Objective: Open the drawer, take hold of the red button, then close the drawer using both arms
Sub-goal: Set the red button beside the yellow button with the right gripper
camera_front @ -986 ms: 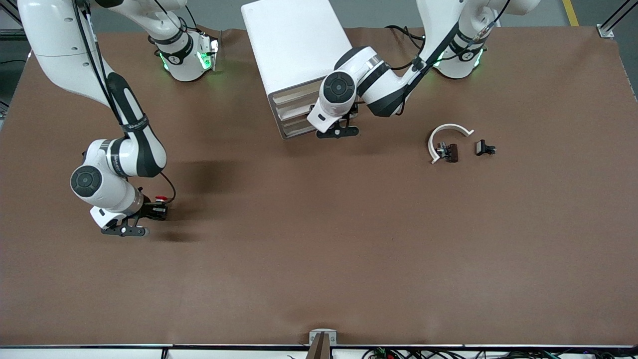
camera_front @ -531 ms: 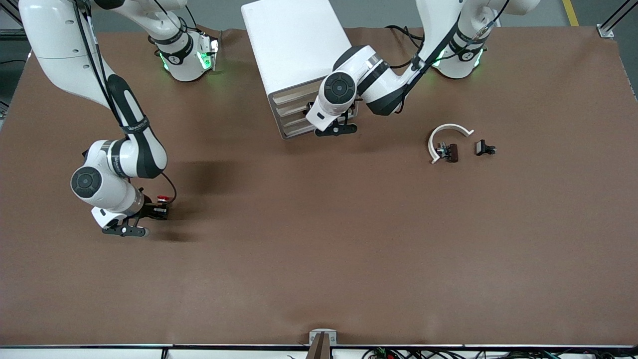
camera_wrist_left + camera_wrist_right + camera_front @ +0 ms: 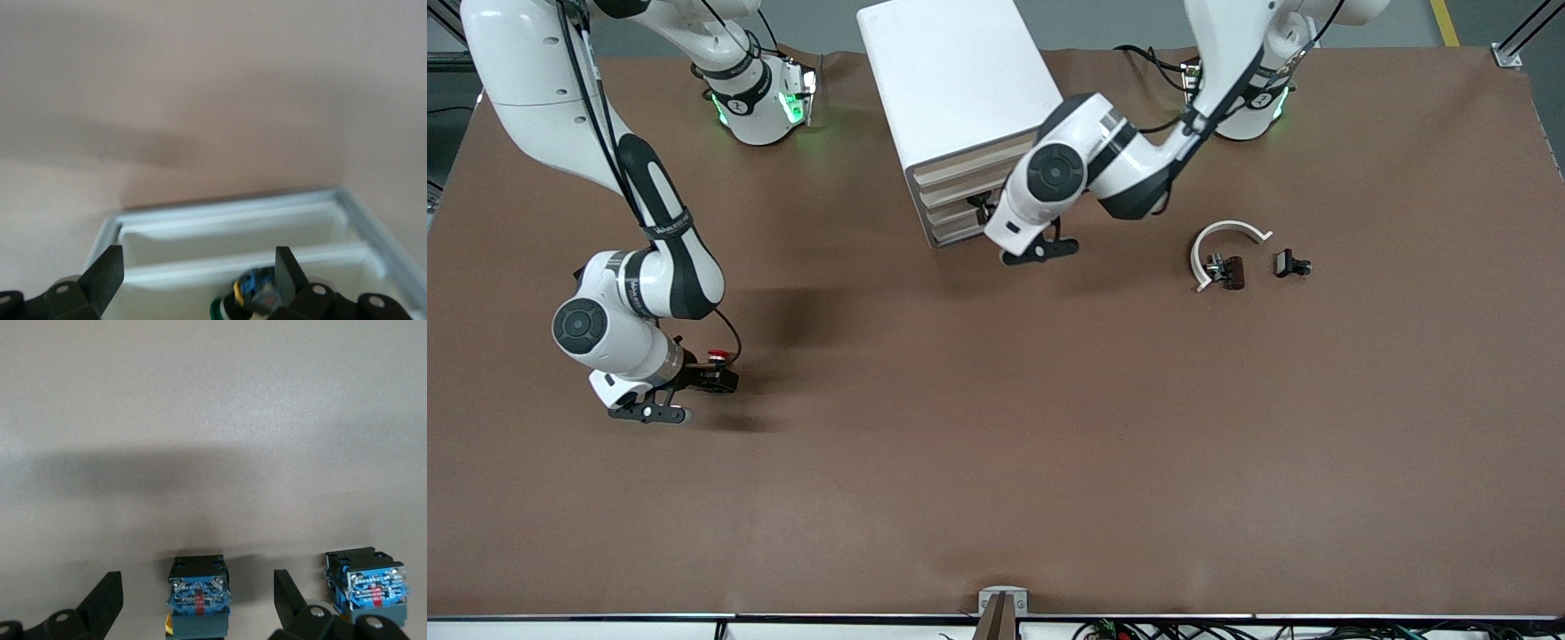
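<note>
Button (image 3: pixel 716 356) w/ red cap sits on the table toward the right arm's end, well apart from the cabinet (image 3: pixel 953 89). Right wrist view: its blue-and-black body (image 3: pixel 198 595) lies between the spread fingers (image 3: pixel 103 603), not pinched; a second block of the same kind (image 3: pixel 368 583) sits just beside it.

Right gripper (image 3: pixel 685 391) is low at the button, jaws wide.

Drawer (image 3: pixel 253 247): left wrist view shows the cabinet's grey-framed front with white compartments, w/ a yellow-and-blue part (image 3: pixel 252 293) inside.

Left gripper (image 3: pixel 1040 244) is in front of the cabinet's drawer fronts (image 3: pixel 951 191), fingers (image 3: pixel 107 275) spread, holding nothing.

Toward the left arm's end: white curved piece (image 3: pixel 1221 242), dark brown block (image 3: pixel 1232 272) inside its arc, small black part (image 3: pixel 1291 264) beside.
</note>
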`<move>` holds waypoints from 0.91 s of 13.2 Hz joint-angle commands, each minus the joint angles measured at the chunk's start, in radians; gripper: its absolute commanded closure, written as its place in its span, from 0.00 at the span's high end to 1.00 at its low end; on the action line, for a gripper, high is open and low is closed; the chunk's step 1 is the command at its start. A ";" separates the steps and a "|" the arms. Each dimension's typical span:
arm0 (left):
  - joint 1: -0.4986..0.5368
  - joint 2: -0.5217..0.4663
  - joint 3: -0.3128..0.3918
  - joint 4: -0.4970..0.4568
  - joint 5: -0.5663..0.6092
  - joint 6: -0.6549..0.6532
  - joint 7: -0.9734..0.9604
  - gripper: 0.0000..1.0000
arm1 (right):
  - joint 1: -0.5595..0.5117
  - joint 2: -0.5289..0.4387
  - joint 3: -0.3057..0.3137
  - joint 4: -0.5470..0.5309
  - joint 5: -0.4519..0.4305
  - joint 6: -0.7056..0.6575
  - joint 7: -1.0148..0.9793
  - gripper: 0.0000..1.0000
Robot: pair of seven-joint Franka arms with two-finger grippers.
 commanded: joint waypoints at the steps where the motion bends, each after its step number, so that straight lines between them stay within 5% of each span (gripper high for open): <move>1: 0.099 -0.043 -0.003 0.030 0.073 -0.025 -0.007 1.00 | -0.021 -0.039 0.016 0.039 0.012 -0.102 -0.038 1.00; 10: 0.372 -0.179 -0.003 0.209 0.177 -0.252 0.015 1.00 | -0.038 -0.254 0.008 0.254 -0.002 -0.651 -0.109 1.00; 12: 0.399 -0.180 -0.003 0.283 0.273 -0.302 0.025 1.00 | -0.043 -0.273 0.007 0.333 -0.002 -0.737 -0.102 1.00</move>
